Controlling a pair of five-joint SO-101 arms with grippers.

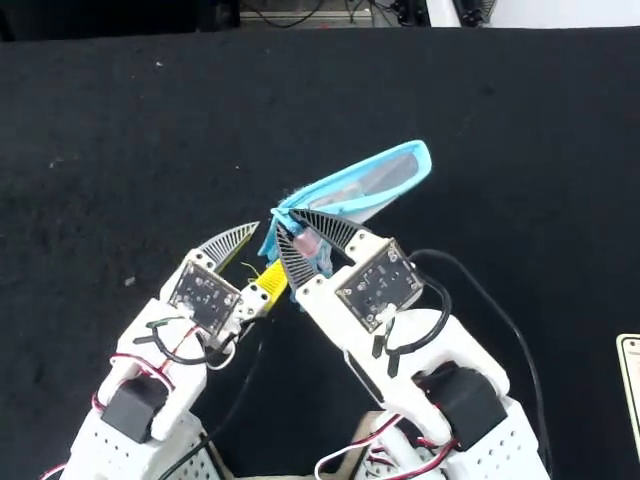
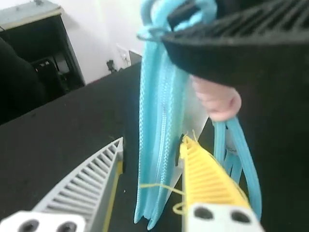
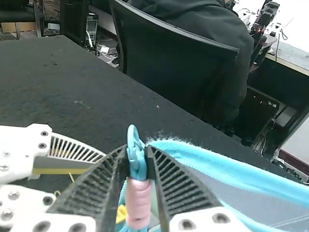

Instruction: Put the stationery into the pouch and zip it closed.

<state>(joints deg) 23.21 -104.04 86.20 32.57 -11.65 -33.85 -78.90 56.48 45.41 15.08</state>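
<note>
A light blue pouch [image 1: 365, 183] is tilted over the black table, and my right gripper [image 1: 290, 232] holds it by its near end. In the right wrist view that gripper [image 3: 136, 154] is shut on the pouch's blue zipper end [image 3: 134, 145], with a pink rounded piece [image 3: 137, 198] hanging just below the black fingers. My left gripper [image 1: 262, 255] is beside that end and open. In the left wrist view its white finger [image 2: 91, 179] and yellow finger [image 2: 207, 183] stand on either side of the hanging blue pouch edge [image 2: 159, 145] without closing on it.
The black cloth table [image 1: 120, 150] lies bare to the left and beyond the pouch. A white card [image 1: 630, 385] lies at the right edge. A dark chair [image 3: 174, 63] stands past the far table edge. Cables [image 1: 500, 310] run beside the right arm.
</note>
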